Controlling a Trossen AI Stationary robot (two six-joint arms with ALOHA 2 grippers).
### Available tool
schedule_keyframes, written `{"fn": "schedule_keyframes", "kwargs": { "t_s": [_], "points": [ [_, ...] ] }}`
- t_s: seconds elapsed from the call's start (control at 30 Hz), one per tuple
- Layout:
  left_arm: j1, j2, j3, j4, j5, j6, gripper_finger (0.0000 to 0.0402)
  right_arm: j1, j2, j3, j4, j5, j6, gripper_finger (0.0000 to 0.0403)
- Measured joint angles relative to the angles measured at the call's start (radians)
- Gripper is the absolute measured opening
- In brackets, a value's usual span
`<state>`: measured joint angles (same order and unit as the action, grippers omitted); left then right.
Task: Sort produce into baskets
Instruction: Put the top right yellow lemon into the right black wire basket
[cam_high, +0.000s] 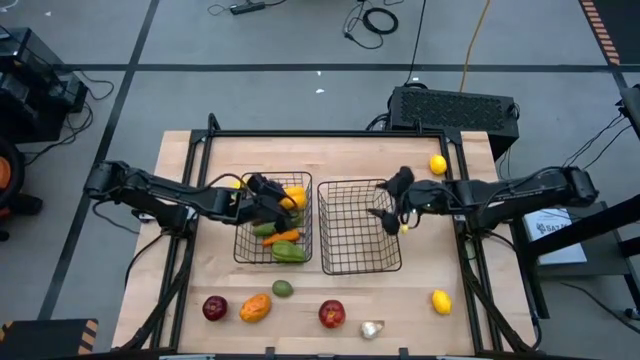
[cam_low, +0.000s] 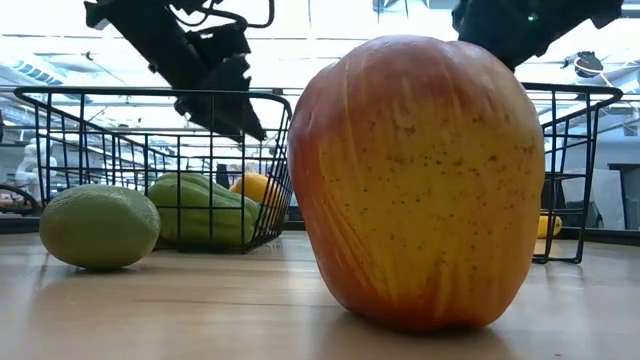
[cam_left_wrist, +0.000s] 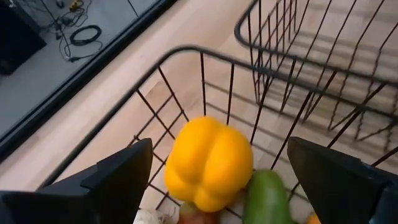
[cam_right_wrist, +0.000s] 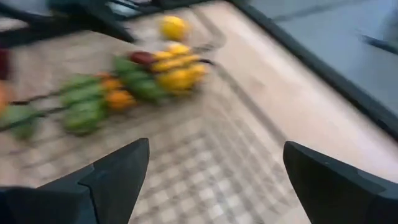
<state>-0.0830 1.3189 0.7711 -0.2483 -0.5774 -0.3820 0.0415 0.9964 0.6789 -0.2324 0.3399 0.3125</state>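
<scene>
Two black wire baskets stand side by side, the left basket and the right basket. The left one holds a yellow pepper, a green cucumber, an orange carrot and a green pepper. My left gripper hangs open over that basket, its fingers on either side of the yellow pepper and above it. My right gripper is open over the right basket's right side, with nothing between its fingers. Loose produce lies along the near edge: two red apples, an orange mango, a green fruit, a garlic bulb and a lemon.
Another lemon lies at the far right of the table, beyond my right arm. A small yellow piece shows at the right basket's right wall. A black box stands behind the table's far edge. Bare wood lies between the baskets and the near row.
</scene>
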Motion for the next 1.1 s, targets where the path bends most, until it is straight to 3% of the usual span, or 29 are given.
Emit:
{"fn": "schedule_keyframes", "kwargs": {
  "t_s": [0.17,0.37,0.43,0.8,0.93,1.1],
  "points": [
    [-0.025,-0.055,0.030,0.002,0.000,-0.031,0.0377,-0.046,-0.002,0.139,-0.297,0.174,0.008,0.0361],
    [-0.079,-0.107,0.058,0.012,0.014,-0.032,0.0377,-0.121,-0.010,0.267,-0.538,0.519,0.007,0.0361],
    [-0.097,-0.121,0.058,0.013,0.014,-0.032,0.0377,-0.179,-0.014,0.286,-0.588,0.576,0.022,0.0361],
    [-0.104,-0.134,0.058,0.039,0.026,-0.021,0.0377,-0.653,0.032,0.210,-0.693,0.411,0.167,0.0361],
    [-0.101,-0.134,0.058,0.040,0.039,0.000,0.0377,-0.733,0.082,0.155,-0.623,0.345,0.137,0.0361],
    [-0.101,-0.134,0.058,0.040,0.052,-0.026,0.0377,-0.802,0.155,0.104,-0.609,0.341,0.135,0.0361]
  ]
}}
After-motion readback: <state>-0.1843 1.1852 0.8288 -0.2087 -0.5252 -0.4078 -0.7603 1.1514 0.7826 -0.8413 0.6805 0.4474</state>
